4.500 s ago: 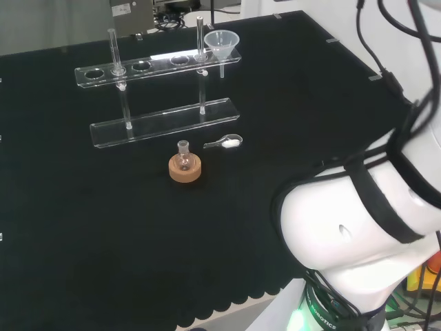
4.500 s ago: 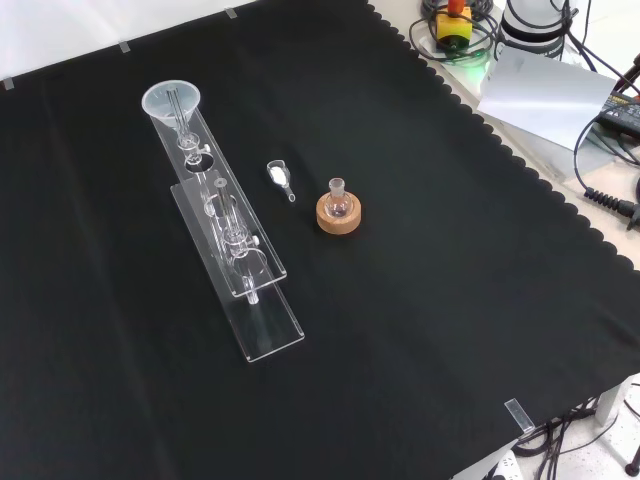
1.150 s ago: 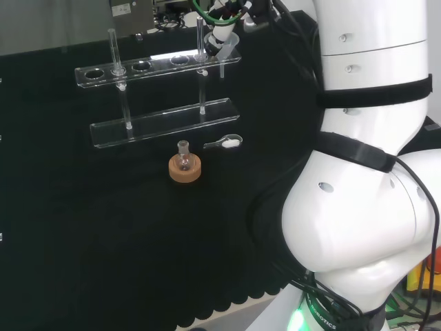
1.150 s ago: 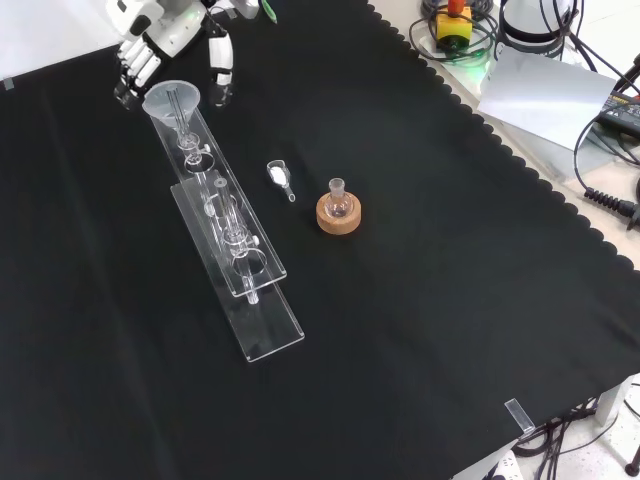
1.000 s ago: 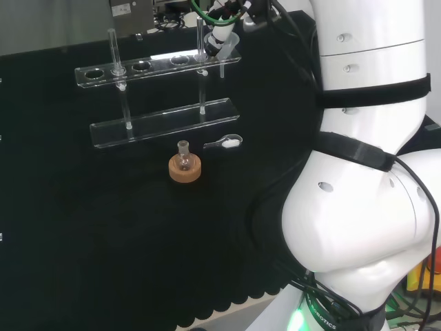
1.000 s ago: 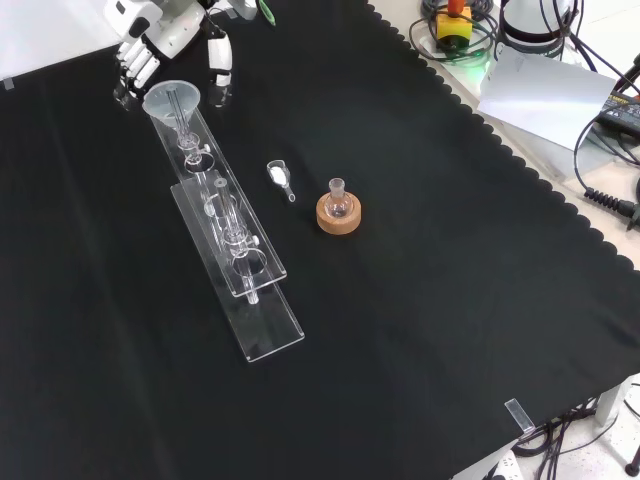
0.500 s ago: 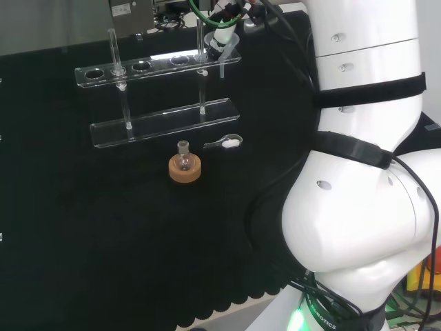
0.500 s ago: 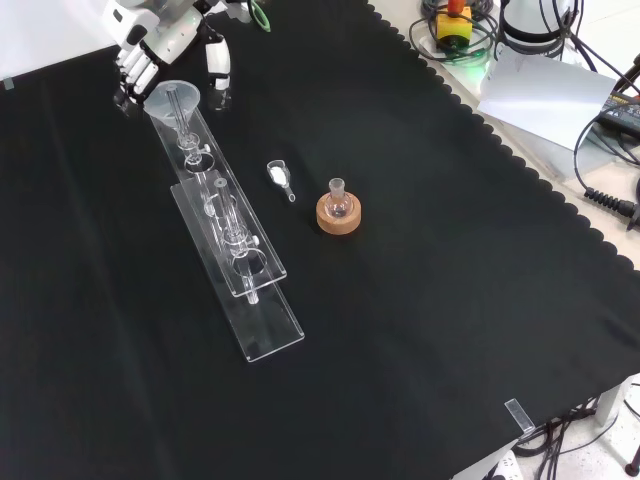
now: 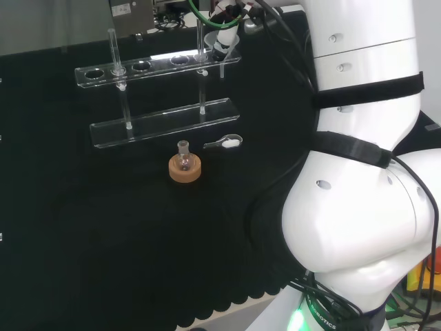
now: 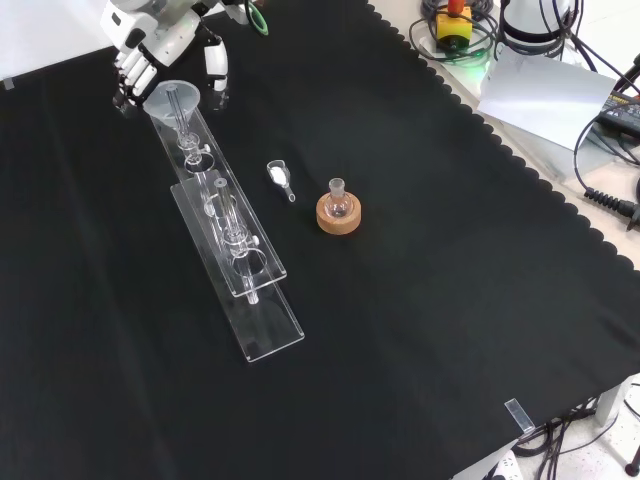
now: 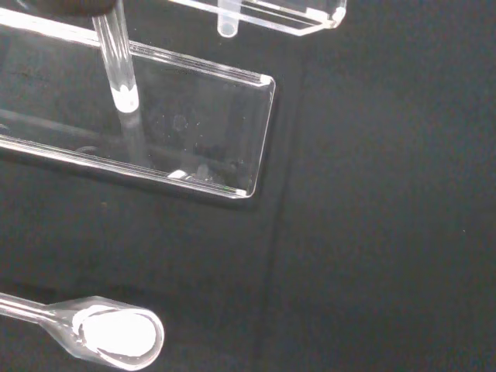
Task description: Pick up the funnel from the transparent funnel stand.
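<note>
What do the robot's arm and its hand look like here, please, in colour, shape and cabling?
The white arm has bulky rounded links, black bands around them and black cables along it. The hand has white finger segments with black parts between, and a green cable beside its wrist.

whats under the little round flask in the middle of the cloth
The flask sits upright in a cork ring stand on the black cloth. The ring hides the flask's bottom.

Lab bench, black cloth [image 10: 420, 300], clear funnel stand [image 10: 235, 262], flask on cork ring [image 10: 338, 213]
</note>
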Available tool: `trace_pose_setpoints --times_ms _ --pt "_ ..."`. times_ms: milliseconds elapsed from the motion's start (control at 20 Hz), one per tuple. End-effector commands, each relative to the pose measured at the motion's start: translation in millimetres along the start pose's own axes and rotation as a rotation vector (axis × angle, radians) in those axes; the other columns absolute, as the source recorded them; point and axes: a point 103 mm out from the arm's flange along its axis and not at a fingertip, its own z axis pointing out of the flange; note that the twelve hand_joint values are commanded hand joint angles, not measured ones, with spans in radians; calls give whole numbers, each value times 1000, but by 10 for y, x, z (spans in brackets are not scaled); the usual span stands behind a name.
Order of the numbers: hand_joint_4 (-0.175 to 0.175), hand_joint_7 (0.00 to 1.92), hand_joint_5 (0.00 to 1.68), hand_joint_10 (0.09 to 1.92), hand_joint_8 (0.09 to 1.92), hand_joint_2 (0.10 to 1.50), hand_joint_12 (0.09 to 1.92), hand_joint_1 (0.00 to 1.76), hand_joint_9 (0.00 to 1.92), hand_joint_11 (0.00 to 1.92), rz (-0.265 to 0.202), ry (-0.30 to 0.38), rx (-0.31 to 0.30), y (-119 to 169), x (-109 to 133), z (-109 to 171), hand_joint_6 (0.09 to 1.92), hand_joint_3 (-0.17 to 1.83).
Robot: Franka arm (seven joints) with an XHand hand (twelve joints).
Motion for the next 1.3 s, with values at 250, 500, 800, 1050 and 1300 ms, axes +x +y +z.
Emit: trace_pose_setpoints --times_ms 250,500,800,1050,1300 --pt "9 0 10 773 238 791 1435 692 86 14 -4 -11 -4 33 -2 12 87 264" --pt "13 0 62 737 387 769 1428 702 160 33 -9 -30 -11 57 10 -7 87 332" --pt "25 13 149 701 529 748 1414 719 263 70 -11 -47 -5 74 8 -20 87 406" --pt "24 52 231 681 571 744 1407 739 361 94 5 -84 -2 80 29 -38 87 443" --pt "14 186 340 630 614 737 1385 772 570 146 13 -127 -18 81 60 -51 87 486"
